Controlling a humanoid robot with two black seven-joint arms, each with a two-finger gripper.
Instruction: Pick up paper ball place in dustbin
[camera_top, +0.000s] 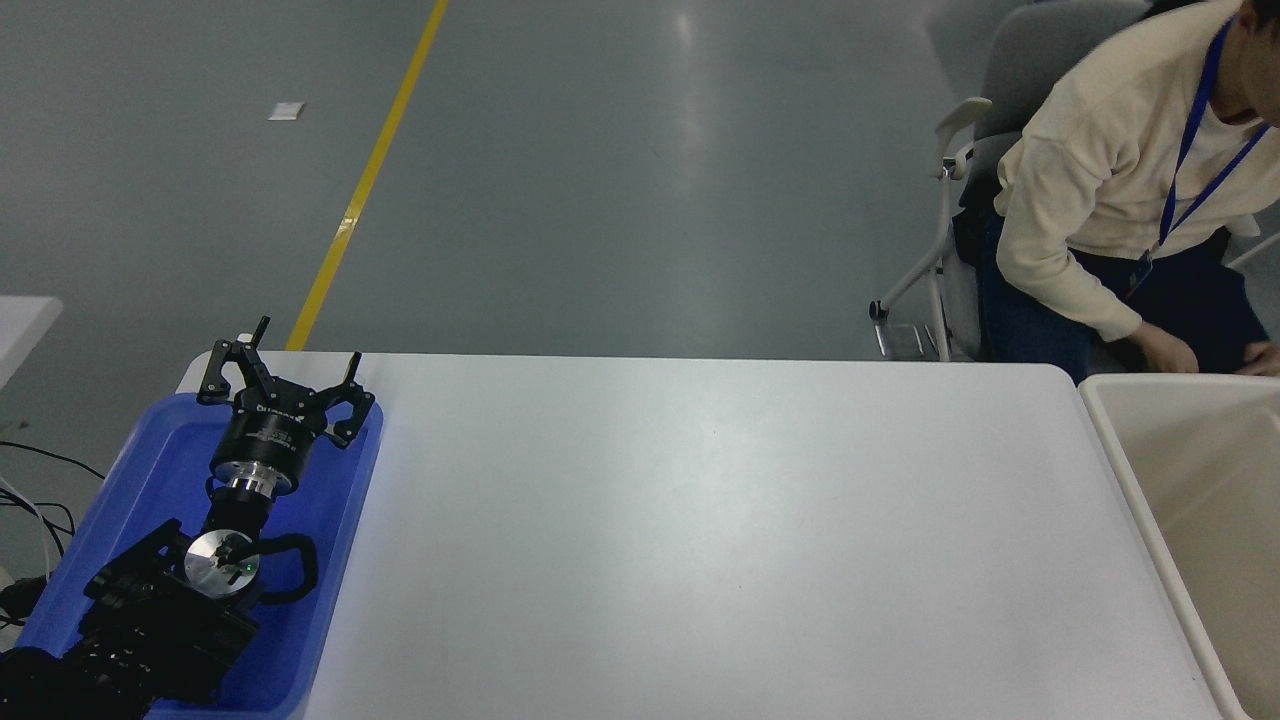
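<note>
The cream-white dustbin (1120, 450) stands at the table's right edge, partly cut off by the picture; what shows of its inside is bare. The paper ball is not in view. My left gripper (302, 345) is parked at the lower left, above the blue tray, open and empty. My right arm is out of view.
A blue tray (150, 470) lies at the table's left end under the left arm. The white table (700, 530) spans the middle. A person in a cream sweater (1100, 170) sits on a grey chair (960, 200) at the far right, one hand (1165, 350) just behind the dustbin's far rim.
</note>
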